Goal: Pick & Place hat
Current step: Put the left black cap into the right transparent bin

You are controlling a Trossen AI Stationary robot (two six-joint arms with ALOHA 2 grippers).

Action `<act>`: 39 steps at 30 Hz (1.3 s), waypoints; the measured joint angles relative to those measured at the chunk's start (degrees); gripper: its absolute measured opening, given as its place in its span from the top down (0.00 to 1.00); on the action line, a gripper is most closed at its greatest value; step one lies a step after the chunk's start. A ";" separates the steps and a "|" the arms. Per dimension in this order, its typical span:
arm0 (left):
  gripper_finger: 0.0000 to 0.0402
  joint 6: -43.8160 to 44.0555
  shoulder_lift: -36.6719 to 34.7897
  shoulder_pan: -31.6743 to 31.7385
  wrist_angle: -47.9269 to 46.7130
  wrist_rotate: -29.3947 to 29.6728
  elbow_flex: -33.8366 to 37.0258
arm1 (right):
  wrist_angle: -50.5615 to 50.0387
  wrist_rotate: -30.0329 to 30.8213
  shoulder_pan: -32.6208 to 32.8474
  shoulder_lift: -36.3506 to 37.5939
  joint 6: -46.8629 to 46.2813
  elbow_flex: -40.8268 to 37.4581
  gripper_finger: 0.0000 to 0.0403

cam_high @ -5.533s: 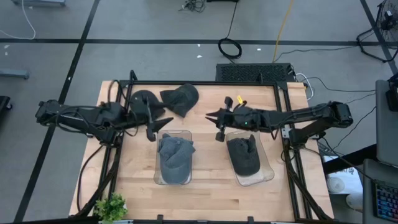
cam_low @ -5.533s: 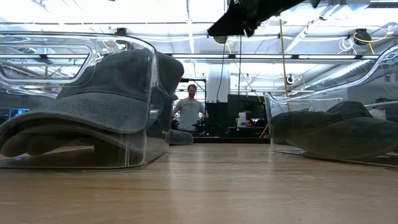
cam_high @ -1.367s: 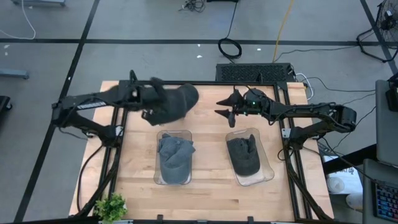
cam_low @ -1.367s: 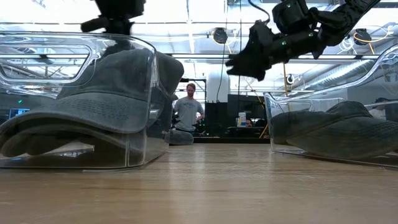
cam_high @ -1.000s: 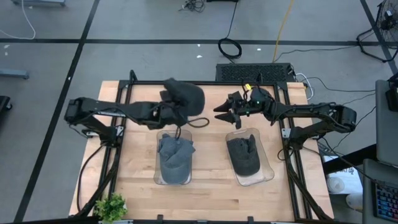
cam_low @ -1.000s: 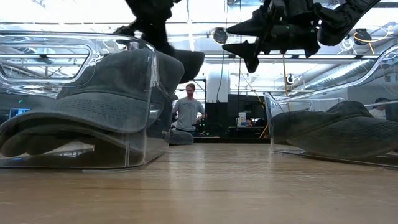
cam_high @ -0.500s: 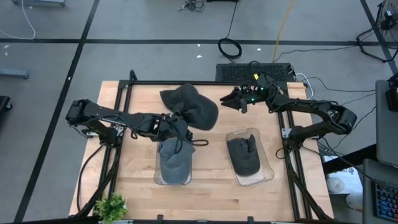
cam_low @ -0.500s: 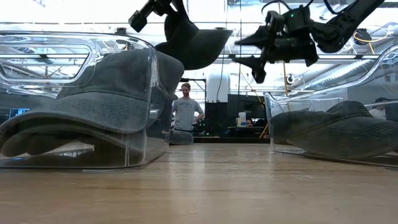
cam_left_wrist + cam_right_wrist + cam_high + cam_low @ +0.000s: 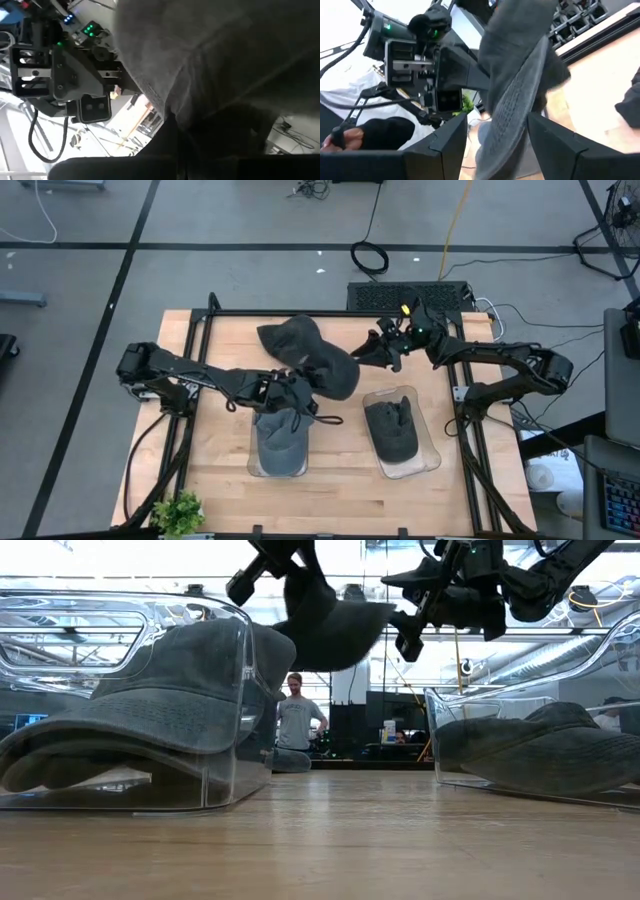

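My left gripper point(image 9: 292, 388) is shut on a dark grey hat point(image 9: 330, 370) held in the air over the middle of the table; the hat also shows in the low view point(image 9: 335, 628) and fills the left wrist view point(image 9: 225, 60). My right gripper point(image 9: 373, 352) is open just to the right of that hat. In the right wrist view the hat's edge point(image 9: 517, 115) stands between my right gripper's spread fingers point(image 9: 445, 145); I cannot tell whether they touch. A second dark hat point(image 9: 283, 335) lies on the table at the far side. My left gripper holds the hat by its edge on the left-arm side point(image 9: 305, 383), coming level from the table's left. The cloth covers the place of contact in the left wrist view point(image 9: 185, 125). The hat is lifted clear and juts out to the right of the fingers.
Two clear trays stand on the near half of the table: the left tray point(image 9: 252, 465) and the right tray point(image 9: 432, 455), each with a dark hat in it. A small green plant point(image 9: 180, 515) sits at the near left corner. A person point(image 9: 297, 725) stands far behind the table.
My left gripper has carried the hat from the far middle toward the table's right and near edges, clear of the table, over the left tray's far end. My right gripper has opened and hovered close to the hat's right side.
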State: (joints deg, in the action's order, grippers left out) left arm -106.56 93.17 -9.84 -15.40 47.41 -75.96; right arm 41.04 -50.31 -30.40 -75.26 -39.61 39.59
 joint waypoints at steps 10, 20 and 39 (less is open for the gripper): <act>0.98 -2.74 0.39 -1.52 4.79 -2.70 -0.02 | -5.87 2.27 0.86 0.02 3.12 0.04 0.51; 0.99 -1.75 0.42 -1.10 5.95 -4.03 -0.02 | -5.75 2.16 5.51 0.02 6.01 0.04 0.63; 0.62 59.28 -6.63 0.34 3.02 -10.39 -0.13 | -11.96 21.69 15.85 11.56 14.00 0.04 0.99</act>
State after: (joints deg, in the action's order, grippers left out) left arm -47.28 86.54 -9.51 -12.38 37.02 -76.09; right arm 29.08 -28.61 -14.55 -63.70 -25.61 39.64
